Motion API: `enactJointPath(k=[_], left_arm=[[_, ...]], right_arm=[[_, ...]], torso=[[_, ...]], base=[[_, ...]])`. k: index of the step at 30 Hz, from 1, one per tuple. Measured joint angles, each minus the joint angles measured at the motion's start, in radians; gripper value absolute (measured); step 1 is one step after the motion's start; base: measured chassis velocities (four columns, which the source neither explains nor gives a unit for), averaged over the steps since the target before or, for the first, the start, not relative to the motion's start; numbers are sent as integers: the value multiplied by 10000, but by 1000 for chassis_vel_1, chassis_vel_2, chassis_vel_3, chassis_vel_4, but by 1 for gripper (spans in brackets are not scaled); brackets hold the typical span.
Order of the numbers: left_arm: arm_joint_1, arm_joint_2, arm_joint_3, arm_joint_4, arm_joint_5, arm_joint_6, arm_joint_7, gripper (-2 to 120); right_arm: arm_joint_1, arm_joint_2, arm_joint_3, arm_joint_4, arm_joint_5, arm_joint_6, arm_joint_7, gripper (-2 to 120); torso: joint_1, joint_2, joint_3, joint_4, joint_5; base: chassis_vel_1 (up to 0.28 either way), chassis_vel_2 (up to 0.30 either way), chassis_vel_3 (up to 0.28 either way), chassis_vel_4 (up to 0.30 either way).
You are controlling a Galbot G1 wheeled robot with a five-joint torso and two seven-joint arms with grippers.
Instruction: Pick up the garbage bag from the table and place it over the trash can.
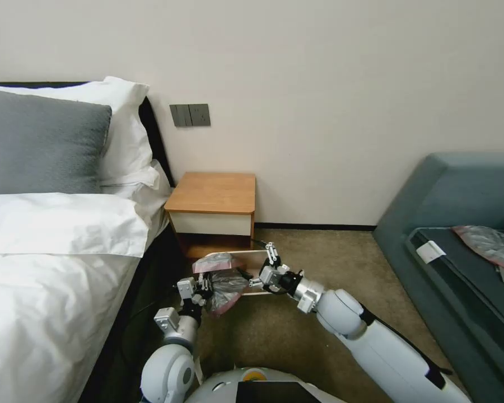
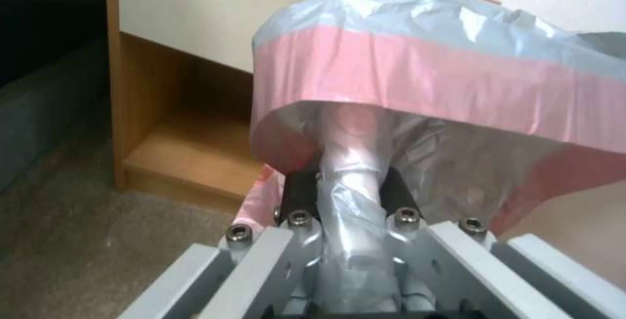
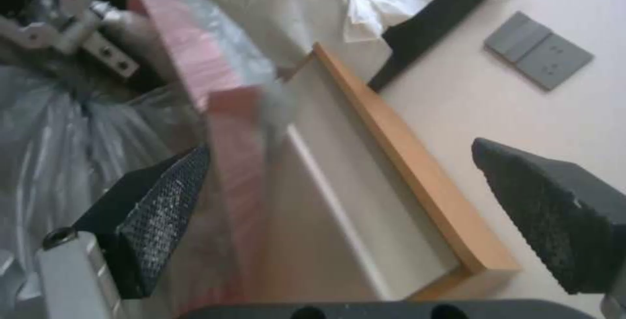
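The left end effector [image 1: 203, 292] pinches a twisted fold of the garbage bag [image 1: 223, 282], hanging before the table [image 1: 214, 193]. The right end effector [image 1: 266, 268] spreads wide just beside the bag's pink rim, nearer the trash can [image 1: 251, 273]

Garbage bag [image 1: 223, 282] low before the table [image 1: 213, 193], between left end effector [image 1: 203, 291] and right end effector [image 1: 261, 267].

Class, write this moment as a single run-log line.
left gripper: shut on garbage bag | right gripper: open beside its pink rim | trash can: under bag, before table
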Motion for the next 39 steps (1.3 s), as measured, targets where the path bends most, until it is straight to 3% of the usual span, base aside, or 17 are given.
enactJointPath(k=[10, 13, 24, 33, 36, 39], left_arm=[[25, -52, 47, -175, -207, 77, -27, 5], [36, -94, 76, -174, -211, 93, -28, 5], [4, -172, 21, -107, -308, 116, -87, 5], [-41, -280, 37, -75, -367, 144, -124, 5], [-49, -311, 43, -73, -400, 166, -149, 5], [-40, -324, 45, -81, -403, 169, -156, 5]], right_arm=[[348, 364, -343, -568, -656, 283, 9, 99], [430, 516, -343, -738, -1226, 545, 121, 92], [157, 834, -116, -851, -2626, 1281, 389, 50], [-119, 963, -20, -690, -2889, 1448, 445, 21], [-164, 982, -30, -668, -2897, 1449, 448, 6], [-165, 1004, -39, -679, -2889, 1453, 460, 0]], torso=[[1, 0, 0, -1, 0], [1, 0, 0, -1, 0], [0, 0, 0, -2, 1], [0, 0, 0, -1, 1], [0, 0, 0, -1, 0], [0, 0, -1, -1, 0]], base=[[0, 0, 0, 0], [0, 0, 0, 0], [0, 0, 0, 0], [0, 0, 0, 0], [0, 0, 0, 0], [0, 0, 0, 0]])
